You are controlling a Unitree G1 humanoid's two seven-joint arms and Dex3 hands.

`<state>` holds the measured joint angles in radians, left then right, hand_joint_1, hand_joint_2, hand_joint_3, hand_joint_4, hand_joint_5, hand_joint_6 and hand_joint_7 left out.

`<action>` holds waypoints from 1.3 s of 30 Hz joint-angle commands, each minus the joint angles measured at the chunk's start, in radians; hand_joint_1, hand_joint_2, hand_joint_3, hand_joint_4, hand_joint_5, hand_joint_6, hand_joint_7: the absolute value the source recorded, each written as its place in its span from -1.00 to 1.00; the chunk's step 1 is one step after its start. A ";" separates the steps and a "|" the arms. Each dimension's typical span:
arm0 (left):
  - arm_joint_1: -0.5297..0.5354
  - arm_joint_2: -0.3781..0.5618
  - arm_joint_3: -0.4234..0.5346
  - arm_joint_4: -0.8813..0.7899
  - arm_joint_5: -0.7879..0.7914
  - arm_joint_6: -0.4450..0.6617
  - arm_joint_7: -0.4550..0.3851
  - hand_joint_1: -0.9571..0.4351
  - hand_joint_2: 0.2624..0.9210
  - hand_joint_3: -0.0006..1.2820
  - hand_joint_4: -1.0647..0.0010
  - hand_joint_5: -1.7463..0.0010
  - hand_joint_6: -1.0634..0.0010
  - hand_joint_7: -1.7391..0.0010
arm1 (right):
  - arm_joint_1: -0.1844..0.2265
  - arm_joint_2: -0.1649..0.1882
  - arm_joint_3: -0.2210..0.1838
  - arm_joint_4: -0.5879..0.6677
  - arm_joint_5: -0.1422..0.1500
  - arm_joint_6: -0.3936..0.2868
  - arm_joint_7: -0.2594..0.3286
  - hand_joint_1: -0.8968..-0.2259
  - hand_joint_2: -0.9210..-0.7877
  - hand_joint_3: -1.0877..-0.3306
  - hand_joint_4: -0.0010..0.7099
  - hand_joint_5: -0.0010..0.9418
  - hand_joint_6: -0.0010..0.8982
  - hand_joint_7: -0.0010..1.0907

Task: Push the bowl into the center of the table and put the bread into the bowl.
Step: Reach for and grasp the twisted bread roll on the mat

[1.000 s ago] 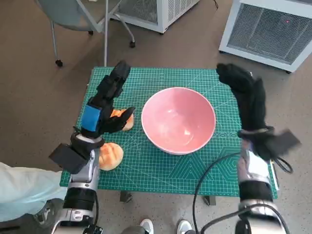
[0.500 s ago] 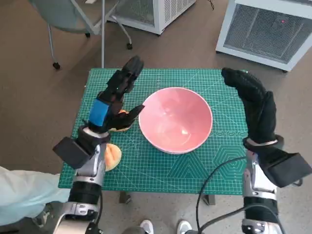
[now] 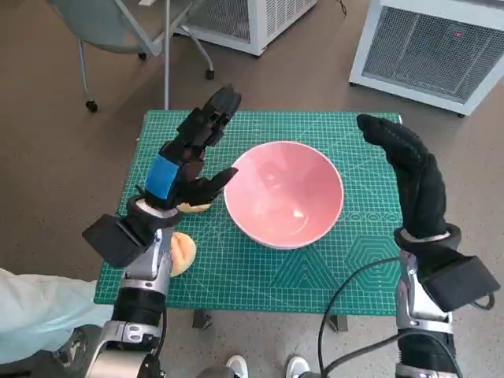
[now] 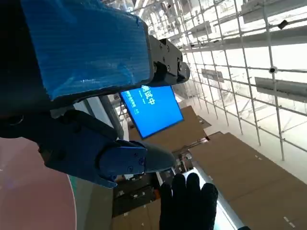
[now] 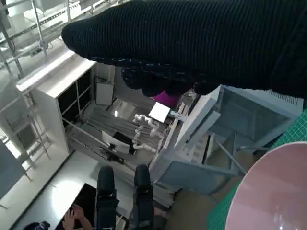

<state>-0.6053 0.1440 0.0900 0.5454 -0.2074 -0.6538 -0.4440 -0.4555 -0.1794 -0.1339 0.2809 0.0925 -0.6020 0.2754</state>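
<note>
1. The left hand is raised over the table, fingers spread and reaching away from the robot; it holds nothing.
2. The right hand stands upright with its fingers extended together, also holding nothing.
3. The bowl sits rim up between the two hands, just beside the left thumb.
4. One bread peeks out under the left palm; another bread lies beside the left wrist. Their long axes cannot be told.

A pink bowl sits mid-frame on the green table. Both hands flank it — the left hand and right hand hold nothing, fingers extended.
</note>
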 commanded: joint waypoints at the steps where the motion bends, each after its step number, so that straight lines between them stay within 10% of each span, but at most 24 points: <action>1: -0.008 0.030 -0.005 -0.031 0.016 0.000 -0.013 -0.41 1.00 -0.42 0.55 1.00 0.46 0.93 | 0.026 -0.008 0.010 -0.014 -0.003 0.025 -0.006 -0.53 -1.00 -0.22 -0.57 -0.98 -1.00 -0.11; 7: 0.013 0.168 -0.021 -0.085 0.186 0.021 0.010 -0.36 1.00 -0.64 0.66 1.00 0.56 0.96 | 0.037 -0.015 0.013 -0.037 0.017 0.041 0.005 -0.53 -1.00 -0.22 -0.57 -0.99 -1.00 -0.13; 17: 0.024 0.440 -0.089 -0.399 0.583 0.655 -0.078 -0.01 0.44 -0.99 0.99 1.00 0.63 0.98 | 0.038 -0.022 0.016 -0.034 0.054 0.059 0.022 -0.51 -1.00 -0.24 -0.59 -0.99 -1.00 -0.14; 39: -0.054 0.451 -0.280 -0.213 0.715 0.815 -0.074 0.22 0.44 -0.99 0.88 0.98 0.48 0.98 | 0.007 -0.011 0.024 0.022 0.070 0.054 0.029 -0.45 -1.00 -0.23 -0.59 -0.99 -1.00 -0.13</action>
<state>-0.6273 0.5939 -0.1628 0.2990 0.4874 0.1585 -0.5242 -0.4510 -0.1919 -0.1117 0.2785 0.1540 -0.5550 0.2936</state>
